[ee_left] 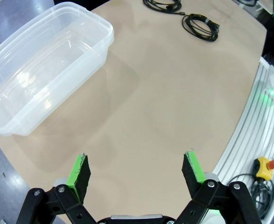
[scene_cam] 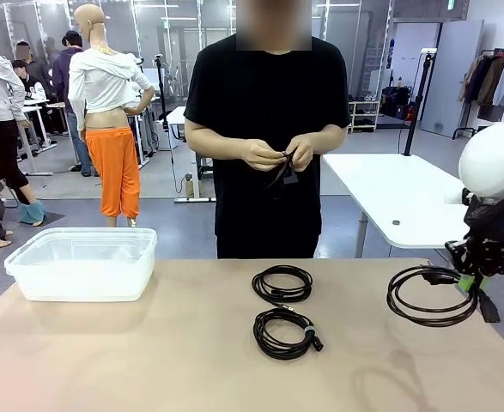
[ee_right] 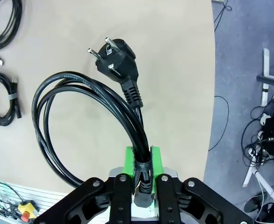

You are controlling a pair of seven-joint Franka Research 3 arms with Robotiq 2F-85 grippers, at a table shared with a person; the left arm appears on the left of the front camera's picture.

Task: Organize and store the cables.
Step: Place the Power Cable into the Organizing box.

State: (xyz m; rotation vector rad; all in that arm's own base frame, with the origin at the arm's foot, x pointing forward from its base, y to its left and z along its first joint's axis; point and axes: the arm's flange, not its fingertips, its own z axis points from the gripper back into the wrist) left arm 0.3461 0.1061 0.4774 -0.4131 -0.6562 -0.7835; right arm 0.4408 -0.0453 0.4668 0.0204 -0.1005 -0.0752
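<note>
With the right fingers [ee_right: 144,161] clenched on a coiled power cable [ee_right: 80,121] and the left fingers [ee_left: 137,170] released, letting go of the cable close to where it is now looks next.

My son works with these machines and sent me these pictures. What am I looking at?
Two robot arms share a tan table with a person. One picture looks across the table; the others come from cameras on each arm's wrist. The right hand is shut on a coiled thick black power cable. The left hand hangs open over bare table. Two thin black coiled cables lie mid-table beside a clear plastic tub. The person's hands work on another black cable.
</note>
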